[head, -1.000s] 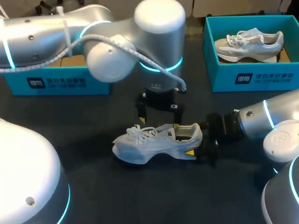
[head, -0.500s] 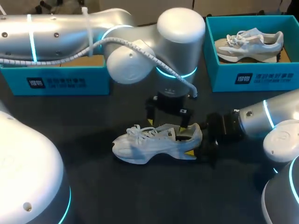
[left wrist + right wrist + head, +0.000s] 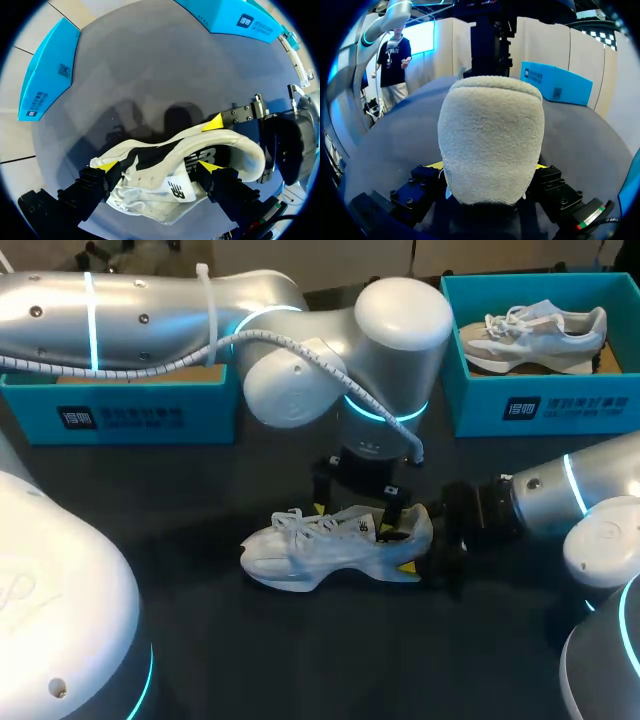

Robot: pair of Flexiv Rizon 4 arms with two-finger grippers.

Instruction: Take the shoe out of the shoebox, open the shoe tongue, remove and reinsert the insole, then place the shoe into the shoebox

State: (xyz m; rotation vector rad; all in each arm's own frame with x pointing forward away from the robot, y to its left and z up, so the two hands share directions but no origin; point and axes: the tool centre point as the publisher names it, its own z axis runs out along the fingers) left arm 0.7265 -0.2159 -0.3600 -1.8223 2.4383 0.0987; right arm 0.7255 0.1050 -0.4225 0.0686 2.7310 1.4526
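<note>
— Where is the shoe found, and why is it held at the heel?

— The shoe [image 3: 330, 545] is set upright on its sole on the dark table [image 3: 300, 660], out in front of the left shoebox [image 3: 120, 415] and well apart from it. Its padded heel is pinched from two sides by the right gripper [image 3: 420, 540], which comes in low from behind the shoe. The hold is judged to be a brace, so that the shoe is not dragged or tipped while its opening is worked from above.

— And the left gripper?

— The left gripper [image 3: 355, 510] is hung over the collar with its fingers spread wide. In the left wrist view the shoe [image 3: 170, 170] is seen lying across the gap, with the laces near one yellow tip and the side panel and opening near the other. No squeeze from both sides is shown, so nothing is taken as grasped there. The spread is judged to suit reaching for the tongue or the insole.

— Is the heel grip confirmed elsewhere?

— In the right wrist view the heel [image 3: 490, 145] is seen filling the space between that gripper's fingers, pressed on both flanks.
</note>
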